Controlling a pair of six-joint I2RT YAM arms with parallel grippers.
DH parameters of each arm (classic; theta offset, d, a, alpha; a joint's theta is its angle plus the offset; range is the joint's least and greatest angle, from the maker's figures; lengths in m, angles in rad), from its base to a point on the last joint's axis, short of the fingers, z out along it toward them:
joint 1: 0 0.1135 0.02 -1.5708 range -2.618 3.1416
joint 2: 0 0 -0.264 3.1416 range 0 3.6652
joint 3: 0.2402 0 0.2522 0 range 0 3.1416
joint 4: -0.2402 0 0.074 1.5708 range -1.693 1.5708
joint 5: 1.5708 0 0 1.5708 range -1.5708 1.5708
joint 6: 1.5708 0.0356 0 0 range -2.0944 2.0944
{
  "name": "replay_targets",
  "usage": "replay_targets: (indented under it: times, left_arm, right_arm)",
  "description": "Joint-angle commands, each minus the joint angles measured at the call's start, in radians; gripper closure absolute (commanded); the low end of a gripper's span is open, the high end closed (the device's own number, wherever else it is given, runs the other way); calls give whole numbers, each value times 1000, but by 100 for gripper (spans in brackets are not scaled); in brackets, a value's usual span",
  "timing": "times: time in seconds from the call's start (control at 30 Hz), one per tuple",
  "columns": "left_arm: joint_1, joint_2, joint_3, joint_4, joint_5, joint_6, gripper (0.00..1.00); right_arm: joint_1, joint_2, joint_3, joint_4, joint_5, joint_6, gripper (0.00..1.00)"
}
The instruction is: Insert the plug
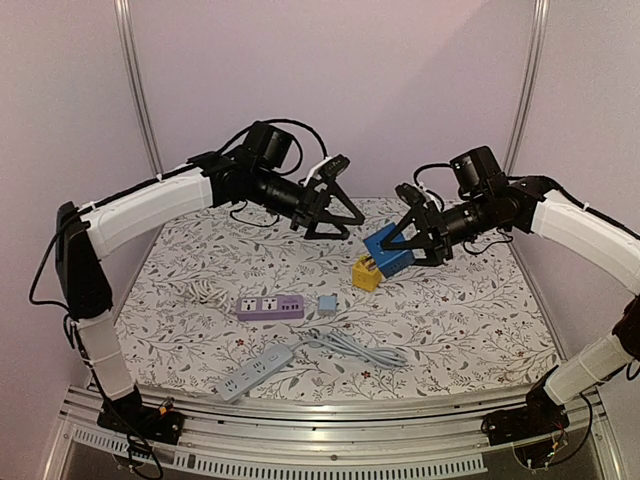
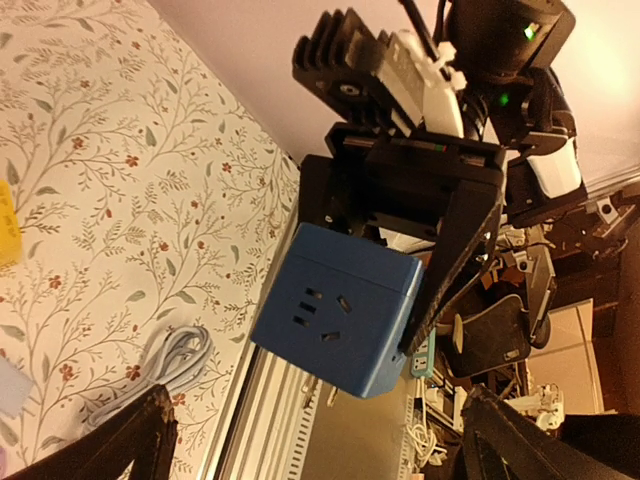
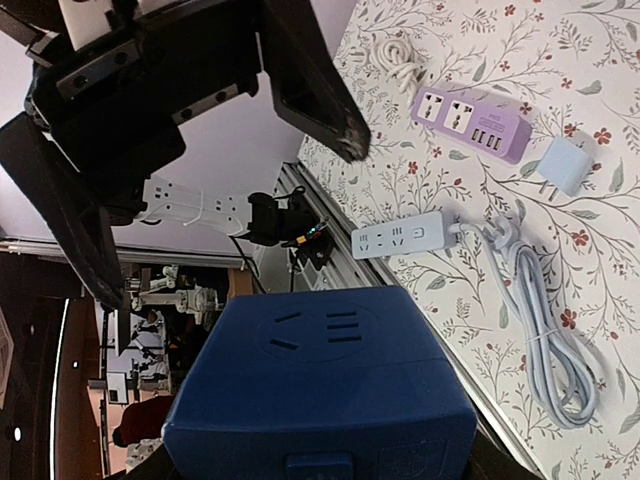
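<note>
Plainly the task is at a holding stage. The right gripper is clamped on the blue socket cube and carries it above the table, at about one o'clock from the table's middle in the overhead view. The cube's slotted face is turned toward the left gripper. That gripper hangs in the air at about eleven o'clock, its fingers spread wide with nothing between them. As I judge it, a plug has been picked up, so the next move may fall to the right arm. It would then have to go down to the mat and line the cube's pins up squarely with the slots of a socket. Three things could serve as the plug: the blue cube itself, its pins showing, the small pale adapter, lying at six o'clock from the middle, or the corded plug beside the grey power strip at seven o'clock. I cannot tell which one is meant. By count there are two arms, each with one gripper. There are two cubes, the blue one and a yellow cube at seven o'clock from it; whether they touch I cannot tell. There are two strips, the grey one and a purple power strip just at nine o'clock of the adapter. There is one adapter, and one coil of white cord at nine o'clock.
</note>
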Motion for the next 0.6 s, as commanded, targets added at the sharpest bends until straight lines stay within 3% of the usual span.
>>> replay_targets:
  times: [0.0, 0.23, 0.37, 0.47, 0.57]
  left_arm:
    - [38, -118, -59, -68, -195, 93, 1]
    - [38, -308, -205, -214, -549, 201, 1]
    - [38, -419, -295, -260, -747, 190, 0]
    - [47, -489, -391, -276, -941, 88, 0]
    - [92, -509, -481, -330, -949, 74, 0]
  right_arm:
    - [6, -20, 39, -113, 178, -99, 100]
    - [5, -48, 40, -235, 542, -152, 100]
    - [4, -54, 37, -237, 632, -154, 100]
    - [5, -61, 50, -242, 711, -152, 100]
    - [6, -64, 70, -258, 786, -154, 100]
